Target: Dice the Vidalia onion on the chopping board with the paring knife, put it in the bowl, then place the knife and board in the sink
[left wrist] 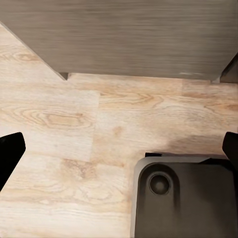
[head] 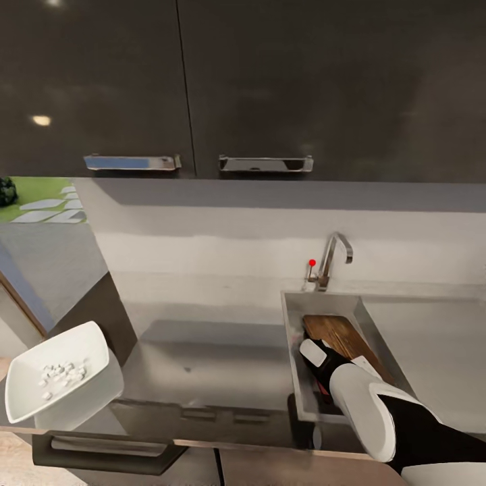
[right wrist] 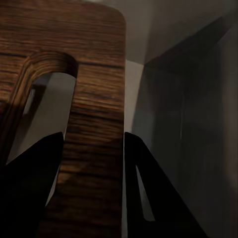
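**Chopping board held inside the sink by the right tool**

Head view. Dark glossy wall cabinets point(head: 243, 81) are hanging over a pale backsplash and the grey surface point(head: 209, 364). At the left edge of the surface the white bowl point(head: 57, 385) is sitting, with small pale pieces of diced onion point(head: 62, 374) lying in it. To the right, the sink point(head: 291, 337) is lying below the chrome tap point(head: 332, 260) with its red knob. The chopping board point(head: 341, 337) is leaning inside the basin, its long axis running from the tap end toward the robot. The right arm is reaching down into the basin, its wrist covering the near end of the board. The paring knife cannot be made out here.

Left wrist view. The left tool point(left wrist: 119, 148) is pointing down at a light wooden floor point(left wrist: 74, 124), with a grey cabinet front above and part of the robot's dark base point(left wrist: 183, 198) below. Its fingers are standing far apart at the two edges of the picture, with nothing between them.

Right wrist view. The right tool point(right wrist: 91, 163) is pinching the board's handle end: one finger is passing through the slot-shaped hole, the other is lying along the outer edge, so the wooden strip beside the slot is clamped between them. Grey sink walls are showing just beside the board. Judged from this, releasing the board calls only for opening this tool; the left arm is well apart from the sink.
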Controlling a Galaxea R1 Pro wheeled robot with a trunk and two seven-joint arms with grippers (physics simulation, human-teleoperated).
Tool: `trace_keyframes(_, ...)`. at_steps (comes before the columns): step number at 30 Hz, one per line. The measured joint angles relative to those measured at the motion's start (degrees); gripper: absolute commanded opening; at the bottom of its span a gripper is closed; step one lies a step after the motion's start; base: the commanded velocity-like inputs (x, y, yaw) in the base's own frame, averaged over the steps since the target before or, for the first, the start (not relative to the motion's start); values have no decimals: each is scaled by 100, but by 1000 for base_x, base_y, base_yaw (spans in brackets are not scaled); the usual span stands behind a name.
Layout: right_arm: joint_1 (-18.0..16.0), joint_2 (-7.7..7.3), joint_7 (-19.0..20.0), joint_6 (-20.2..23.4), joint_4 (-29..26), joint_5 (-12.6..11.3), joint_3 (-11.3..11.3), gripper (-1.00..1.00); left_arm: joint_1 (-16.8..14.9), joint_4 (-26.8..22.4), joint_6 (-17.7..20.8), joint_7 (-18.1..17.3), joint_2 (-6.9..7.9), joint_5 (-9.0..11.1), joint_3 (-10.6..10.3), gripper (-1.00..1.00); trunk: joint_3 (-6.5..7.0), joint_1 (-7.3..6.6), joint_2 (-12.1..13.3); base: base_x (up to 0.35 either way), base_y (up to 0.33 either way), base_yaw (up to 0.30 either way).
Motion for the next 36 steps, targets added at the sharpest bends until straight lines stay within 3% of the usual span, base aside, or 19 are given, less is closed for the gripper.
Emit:
trace_keyframes(7,0,0,7,1,1,-4,2,-100,0,0,0,0,0,0,0,100,-9,0,0,0,-1,0)
trace_keyframes(15,-1,-6,849,-14,8,-6,20,-100,0,8,0,0,0,2,0,100,-9,0,0,0,0,0)
trace_keyframes(26,17,-158,913,-22,92,-17,10,-100,0,9,1,0,0,2,0,100,-47,0,0,0,0,0)
trace_keyframes(36,18,-164,914,-20,122,-29,8,-100,0,26,0,0,0,2,1,100,-137,0,0,0,0,0)
